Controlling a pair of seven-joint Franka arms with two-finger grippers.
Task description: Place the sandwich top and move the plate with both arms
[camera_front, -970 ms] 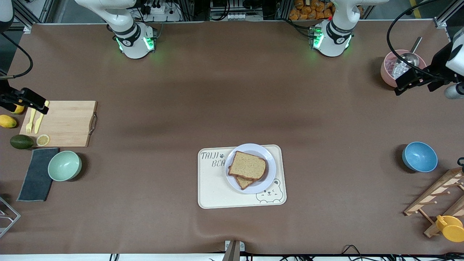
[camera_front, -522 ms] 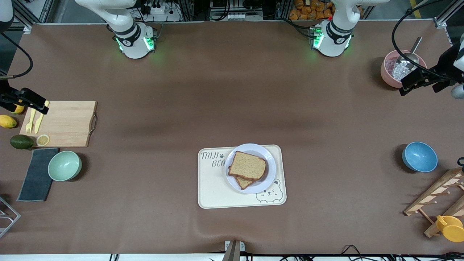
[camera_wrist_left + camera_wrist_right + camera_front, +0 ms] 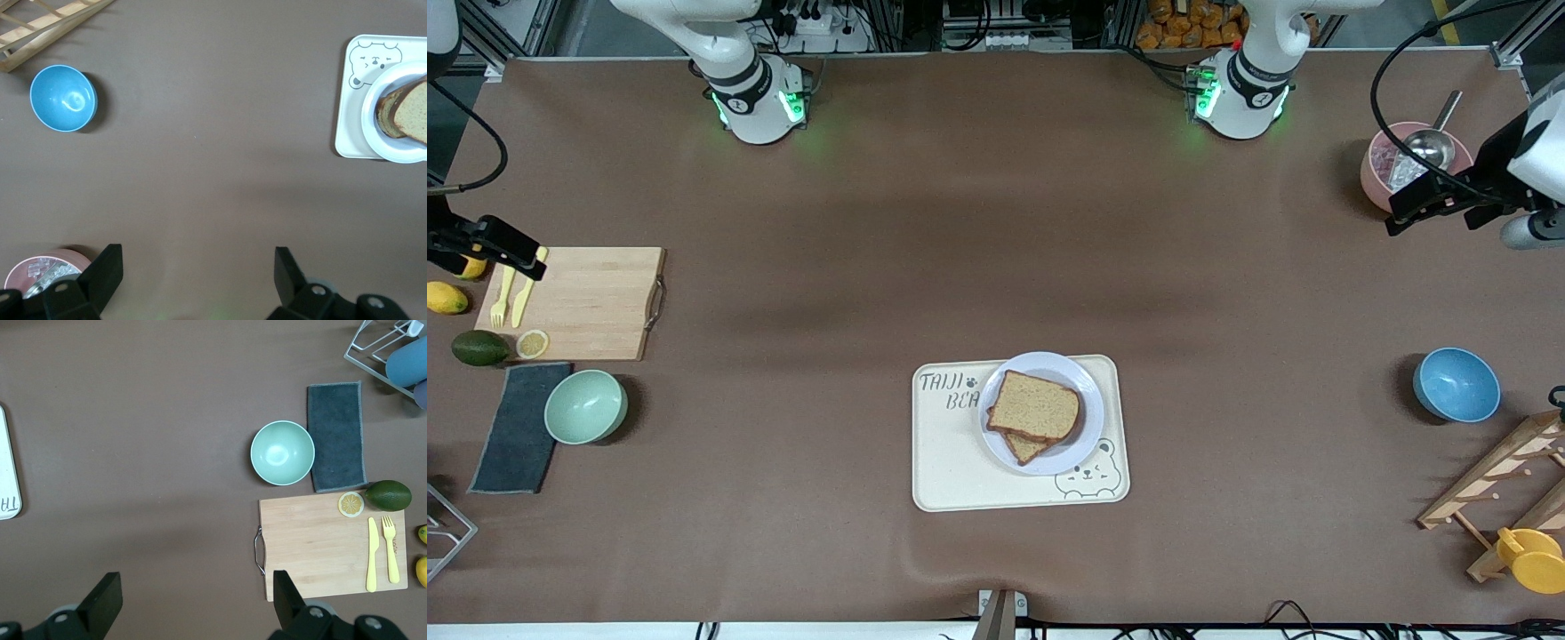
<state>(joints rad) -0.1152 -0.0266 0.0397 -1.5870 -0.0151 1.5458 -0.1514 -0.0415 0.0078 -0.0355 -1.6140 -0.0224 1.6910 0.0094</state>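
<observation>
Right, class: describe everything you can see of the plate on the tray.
The plate is small, round and pale lavender-white, with a raised rim and a smooth, glossy look. It sits flat on the cream bear-printed tray, toward the left arm's end of it, partly covering the lettering. Two brown bread slices are stacked on it, the top slice skewed over the lower one. Neither tool touches it.

Right tool [image 3: 192, 600] open over the bare brown table [image 3: 133, 453]

A wooden cutting board [image 3: 313, 540] carries a lemon slice [image 3: 351, 504], a yellow knife [image 3: 372, 554] and fork [image 3: 391, 549]; a green bowl [image 3: 283, 452] sits beside a grey cloth [image 3: 336, 437].
</observation>
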